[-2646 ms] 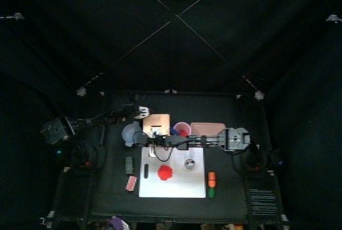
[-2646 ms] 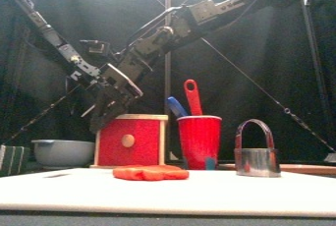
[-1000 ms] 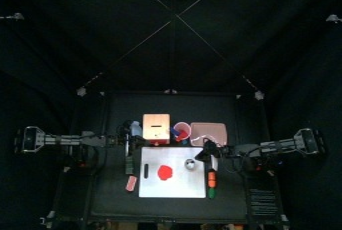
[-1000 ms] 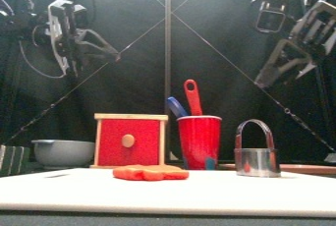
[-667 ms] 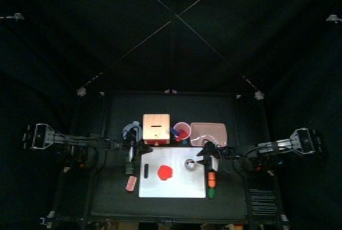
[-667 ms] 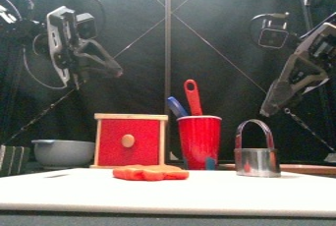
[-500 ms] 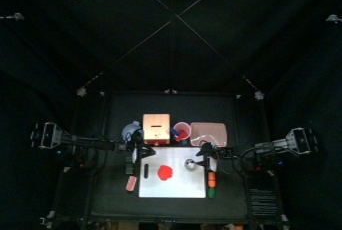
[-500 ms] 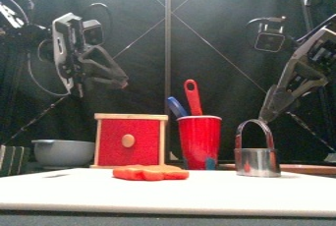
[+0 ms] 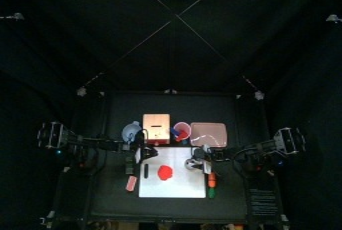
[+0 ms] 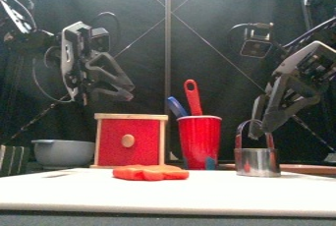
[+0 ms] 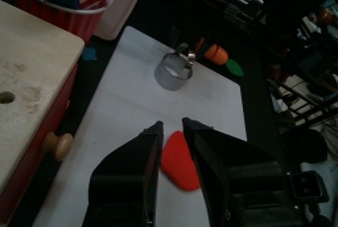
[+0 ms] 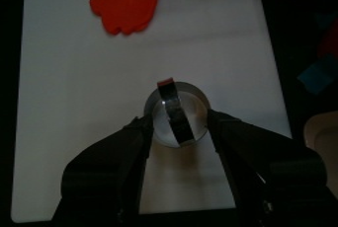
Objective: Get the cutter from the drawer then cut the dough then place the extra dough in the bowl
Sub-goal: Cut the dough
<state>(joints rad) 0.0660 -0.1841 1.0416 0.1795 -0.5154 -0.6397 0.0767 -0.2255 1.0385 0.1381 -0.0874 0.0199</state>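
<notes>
Your right pincer [image 12: 177, 122] hangs with its jaws wide apart on each side of the cutter [image 10: 257, 161], which stands on the white board [image 12: 79, 122] well apart from the dough [image 10: 149, 173], so come straight down, squeeze the wire handle softly, and hold your left pincer [image 11: 172, 124], jaws a little apart, up out of the way.

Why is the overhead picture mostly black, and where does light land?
Top view: black curtains swallow light; the white cutting board is the one bright patch. Front view: the round metal cutter with a wire handle shows pale glints. Right wrist view: the board looks unevenly lit.
</notes>
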